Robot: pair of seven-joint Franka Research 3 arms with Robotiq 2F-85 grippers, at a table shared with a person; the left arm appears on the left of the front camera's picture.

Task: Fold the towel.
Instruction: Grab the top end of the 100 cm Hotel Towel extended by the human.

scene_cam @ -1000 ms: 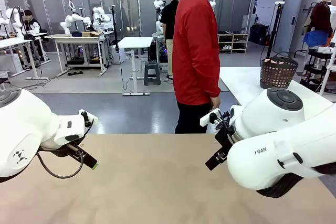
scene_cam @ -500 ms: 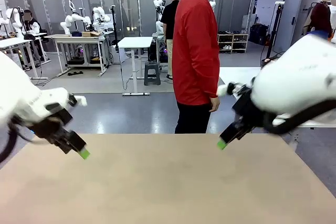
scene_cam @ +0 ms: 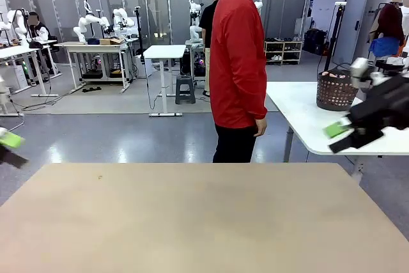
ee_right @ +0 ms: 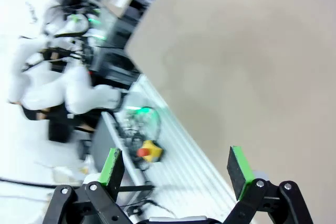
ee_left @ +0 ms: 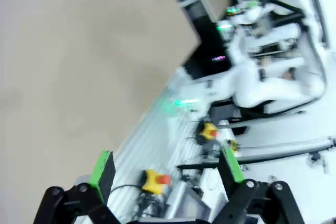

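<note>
"Two hands of yours. What state are they in?"

"My left gripper [ee_left: 167,167] is spread wide, its green pads [ee_left: 103,167] well apart and holding nothing. My right gripper [ee_right: 176,169] is the same, with jaws wide and nothing gripped."

"Where do they sit?"

"From the front, my left one hangs at the far left edge of the picture, off the side of the table [scene_cam: 192,222]. My right one is out past the table's right side, in front of the white side table [scene_cam: 300,113]. Both are in the air, touching nothing."

"And the towel?"

"A bit of pale pink cloth shows at the rim of the dark basket [scene_cam: 339,97] on that side table. As far as I can tell, it is the towel [scene_cam: 333,75]. How far it lies from my right hand I cannot tell."

"Anyone at the table?"

"A person [scene_cam: 238,62] in a red jacket stands at the far side, side-on, one arm hanging down."

"What lies beyond your fingers?"

"On each wrist, a corner of the tan top. Past my left fingers, a yellow button [ee_left: 152,180] sits beside the table's edge."
</note>
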